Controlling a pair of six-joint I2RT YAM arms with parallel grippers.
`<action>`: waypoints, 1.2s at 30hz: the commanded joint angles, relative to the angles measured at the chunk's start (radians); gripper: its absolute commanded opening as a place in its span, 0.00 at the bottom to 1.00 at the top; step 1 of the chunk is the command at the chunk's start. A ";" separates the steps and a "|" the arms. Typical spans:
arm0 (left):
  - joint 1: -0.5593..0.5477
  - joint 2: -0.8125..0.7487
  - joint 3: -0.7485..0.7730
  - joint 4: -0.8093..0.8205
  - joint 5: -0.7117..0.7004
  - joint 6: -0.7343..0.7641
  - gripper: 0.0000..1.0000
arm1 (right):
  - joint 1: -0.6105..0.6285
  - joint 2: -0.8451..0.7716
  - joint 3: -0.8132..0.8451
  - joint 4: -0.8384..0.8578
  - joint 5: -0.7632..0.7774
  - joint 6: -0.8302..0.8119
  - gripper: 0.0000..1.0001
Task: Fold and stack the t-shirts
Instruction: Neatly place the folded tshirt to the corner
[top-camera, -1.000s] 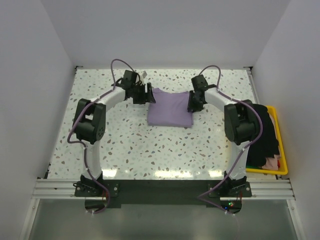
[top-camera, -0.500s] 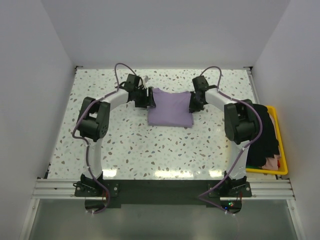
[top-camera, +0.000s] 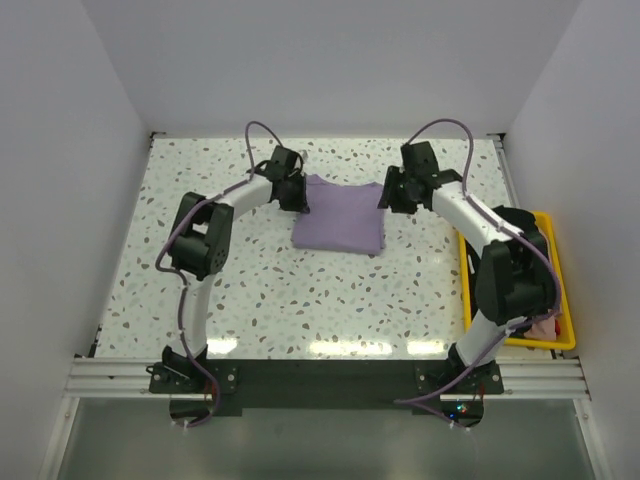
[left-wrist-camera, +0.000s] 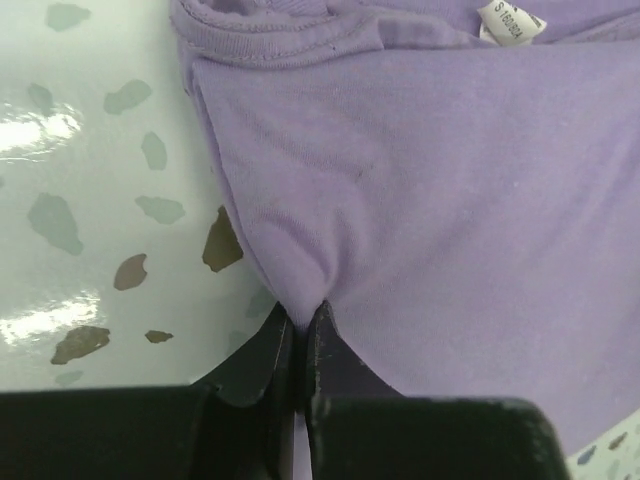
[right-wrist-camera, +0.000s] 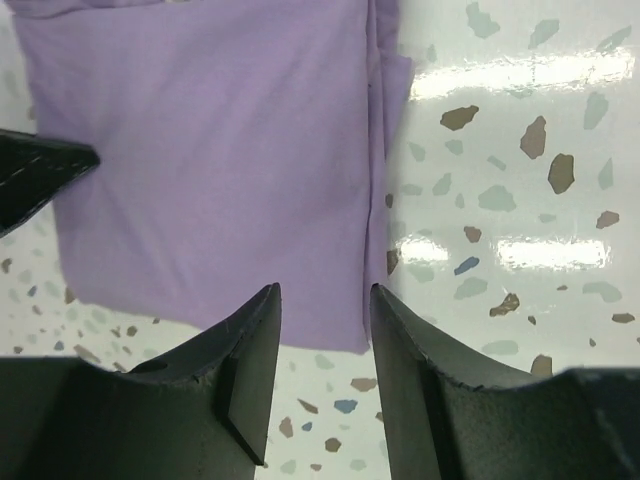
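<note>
Far-centre on the worktop (top-camera: 300, 290) the lavender t-shirt (top-camera: 338, 215) lies folded; left gripper (left-wrist-camera: 300, 325) pinches its left edge, right gripper (right-wrist-camera: 323, 292) hangs part-open over the right edge, gripping nothing — a one-sided pull would likely skew or undo the fold.
</note>
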 joint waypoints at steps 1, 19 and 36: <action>-0.002 0.055 0.076 -0.155 -0.240 0.048 0.00 | 0.018 -0.110 -0.043 0.006 -0.026 0.014 0.45; 0.295 0.175 0.373 -0.219 -0.722 0.472 0.00 | 0.070 -0.402 -0.297 0.025 -0.050 0.006 0.46; 0.476 0.330 0.596 -0.062 -0.633 0.598 0.00 | 0.098 -0.368 -0.354 0.071 -0.117 0.018 0.46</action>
